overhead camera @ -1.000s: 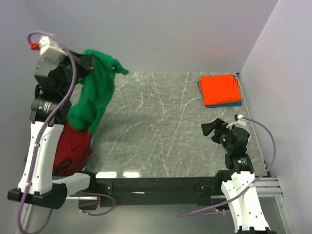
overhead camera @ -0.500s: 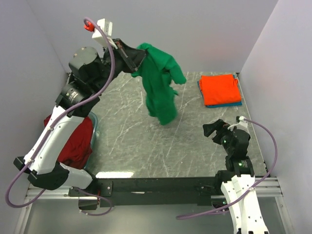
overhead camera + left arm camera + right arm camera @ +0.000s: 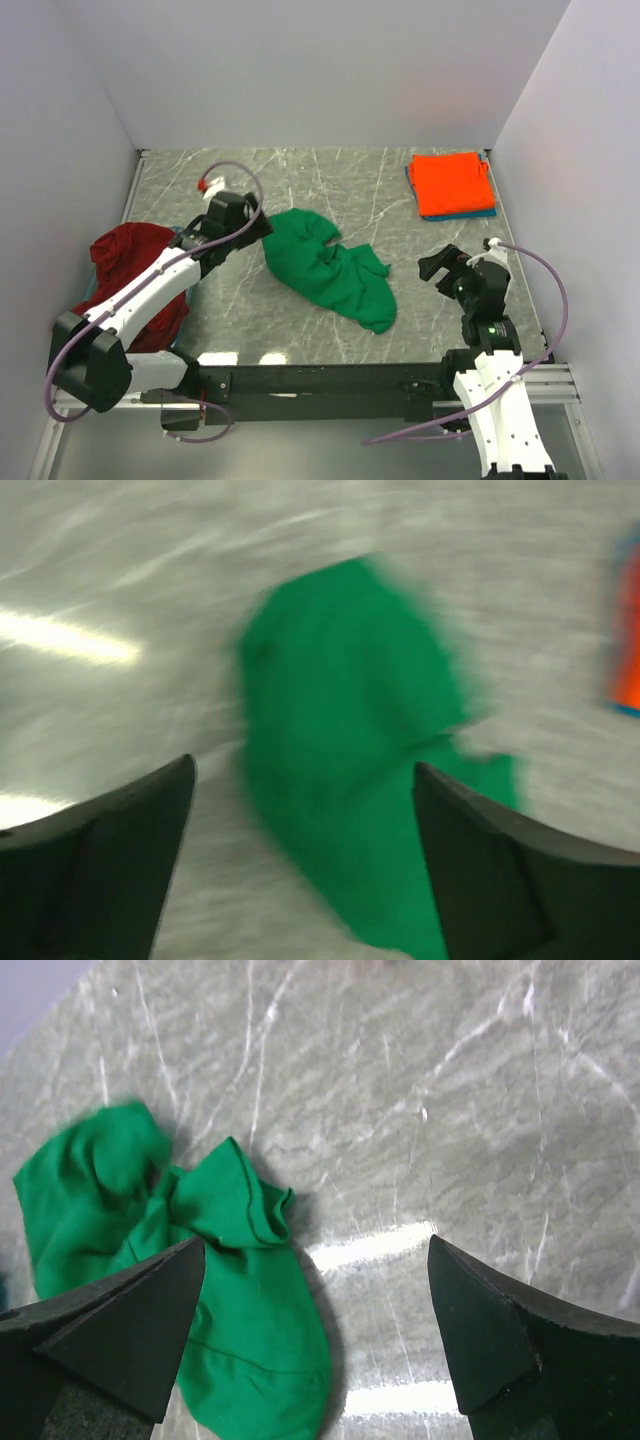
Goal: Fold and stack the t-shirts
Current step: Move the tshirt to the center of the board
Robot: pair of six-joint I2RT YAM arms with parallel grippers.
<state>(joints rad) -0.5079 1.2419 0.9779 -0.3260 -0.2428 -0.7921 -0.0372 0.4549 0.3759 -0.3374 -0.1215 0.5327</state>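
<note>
Four t-shirts are on record, all located by reference to the green one. Grey veined counter [image 3: 300,180] carries the work.

Item 1: green t-shirt [image 3: 330,265]. It lies crumpled and unfolded near the middle of the counter, flat on the surface, with one lobe toward the rear left and a longer lobe running toward the near right. The left wrist view is blurred; the right wrist view shows its bunched folds clearly.

Item 2: dark red t-shirt [image 3: 130,250]. It is heaped to the left of the green t-shirt, apart from it, with the left arm lying across part of it.

Item 3: orange-red t-shirt [image 3: 450,183]. It is folded into a square, to the rear right of the green t-shirt and well apart from it.

Item 4: teal-blue t-shirt [image 3: 470,214]. It sits under the orange-red one; only a thin edge shows.

Left end effector [image 3: 258,228]: it is just beside the green t-shirt's rear-left lobe, fingers spread wide, nothing between them.

Right end effector [image 3: 435,265]: it is to the right of the green t-shirt, apart from it, fingers spread wide, nothing held.
</note>
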